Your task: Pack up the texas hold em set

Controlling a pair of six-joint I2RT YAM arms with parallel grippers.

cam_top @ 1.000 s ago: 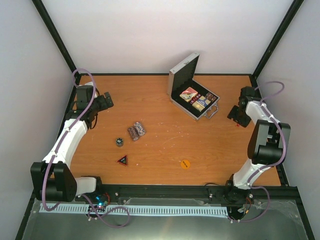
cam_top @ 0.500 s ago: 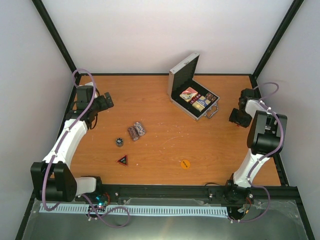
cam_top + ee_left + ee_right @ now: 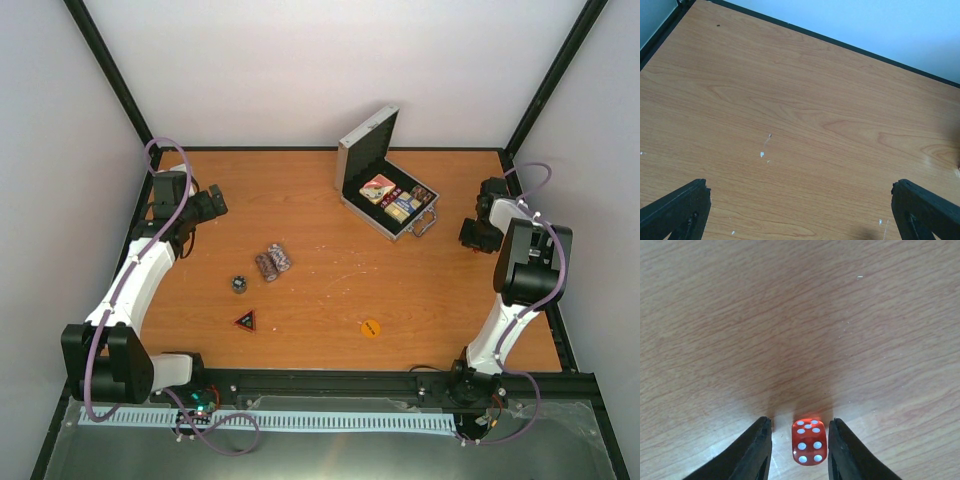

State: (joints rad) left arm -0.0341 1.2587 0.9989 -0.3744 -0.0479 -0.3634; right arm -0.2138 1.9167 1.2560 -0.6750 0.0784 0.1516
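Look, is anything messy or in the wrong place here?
Yes. Game pieces lie loose on the table outside the open case: chip stacks, a triangle, an orange disc. A red die sits inside the right claw, not gripped yet.

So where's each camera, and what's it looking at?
Top camera: high behind the robot, looking down on the table; left arm, right arm and open case show.
Left wrist camera: on the left arm, facing bare table; only the fingertips of the left pincer show, wide apart.
Right wrist camera: on the right arm, looking down at a red die between the fingers of the right pincer.
Shared: the top view also shows the right pincer.
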